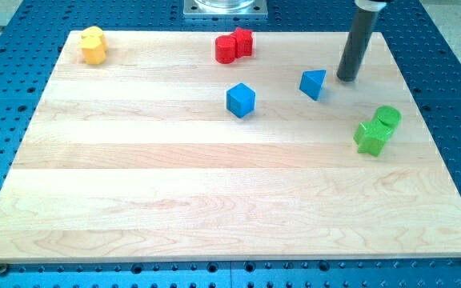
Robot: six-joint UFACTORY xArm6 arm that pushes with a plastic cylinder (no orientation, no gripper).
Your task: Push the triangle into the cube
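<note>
My tip (pixel 346 78) sits just right of the blue triangle (pixel 314 83), not touching. Blue cube (pixel 241 100) lies further left, apart. No claw: plain rod.

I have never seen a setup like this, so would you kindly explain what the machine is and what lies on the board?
This is a single camera view; the camera is fixed. The dark rod is the robot arm's end effector; it grasps nothing and only pushes blocks with my tip. The wooden board rests on a blue perforated table. My tip sits just to the view's right of the blue triangle, apart from it. The blue cube lies further left. Yellow blocks sit top left, red blocks top centre, green blocks at the right. Nothing is held.
</note>
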